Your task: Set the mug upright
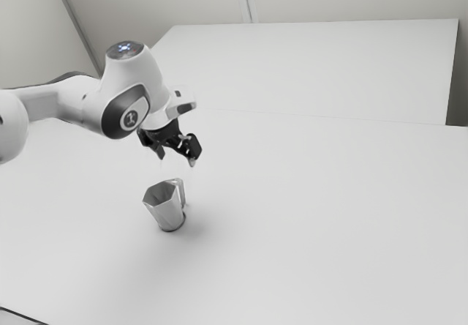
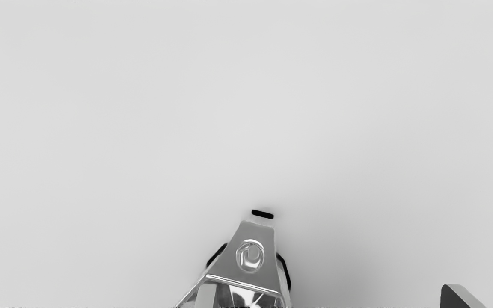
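Mug (image 1: 167, 206): And there it is, silver and faceted, on its base on the table (image 1: 329, 230), mouth up!
Handle (image 1: 182, 192): out on the exterior view's right side of the mug.
Gripper (image 1: 177, 160): up above the mug, open, fingers well apart, gripping nothing, clear air between it and the rim!
Arm (image 1: 131, 98): white, reaching in from the exterior view's left.
Table: pale and smooth around the mug, a soft shadow beside the base.

Some air is sitting between the gripper (image 1: 177, 159) and mug (image 1: 169, 211), but the handle (image 1: 182, 191) is kinda pointing to the exterior view's right side.
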`<act>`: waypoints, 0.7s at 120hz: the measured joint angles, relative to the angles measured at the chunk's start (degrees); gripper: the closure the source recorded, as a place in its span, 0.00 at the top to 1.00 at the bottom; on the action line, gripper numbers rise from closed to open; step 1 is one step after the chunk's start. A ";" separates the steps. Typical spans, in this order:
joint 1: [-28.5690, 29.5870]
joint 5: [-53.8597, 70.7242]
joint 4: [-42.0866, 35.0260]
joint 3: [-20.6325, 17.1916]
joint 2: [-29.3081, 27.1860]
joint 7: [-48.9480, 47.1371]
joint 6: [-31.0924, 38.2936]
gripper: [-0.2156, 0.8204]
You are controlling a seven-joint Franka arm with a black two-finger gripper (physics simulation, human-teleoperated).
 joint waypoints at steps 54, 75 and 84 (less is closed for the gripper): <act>-0.80 -2.96 20.40 -0.11 4.57 0.63 -22.69 0.79; -0.72 -3.27 24.62 -0.04 5.69 0.75 -26.01 0.79; -0.65 -3.32 25.72 -0.03 5.88 0.80 -26.82 0.79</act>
